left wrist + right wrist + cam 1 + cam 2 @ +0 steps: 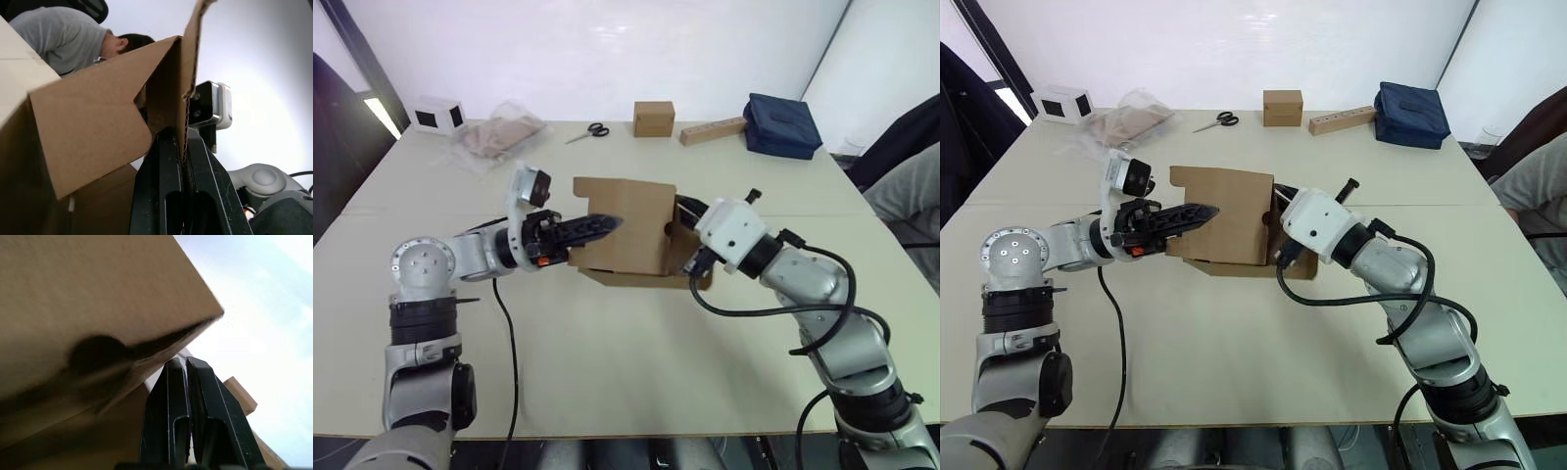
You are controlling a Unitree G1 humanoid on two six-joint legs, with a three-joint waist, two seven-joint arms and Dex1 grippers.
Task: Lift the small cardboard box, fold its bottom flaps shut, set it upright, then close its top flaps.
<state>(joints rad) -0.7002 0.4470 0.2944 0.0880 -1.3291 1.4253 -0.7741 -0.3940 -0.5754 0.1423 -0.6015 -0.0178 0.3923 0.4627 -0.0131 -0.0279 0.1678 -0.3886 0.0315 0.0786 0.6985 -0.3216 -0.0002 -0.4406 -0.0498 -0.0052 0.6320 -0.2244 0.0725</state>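
The small cardboard box (625, 231) is held up above the middle of the tabletop, between the two arms, a flap (646, 280) folded out flat beneath it. The left pincer (597, 226) reaches across the box's near face, pinching a cardboard edge between its fingers (166, 196). The right pincer (187, 363) sits pressed together against the box's other side.
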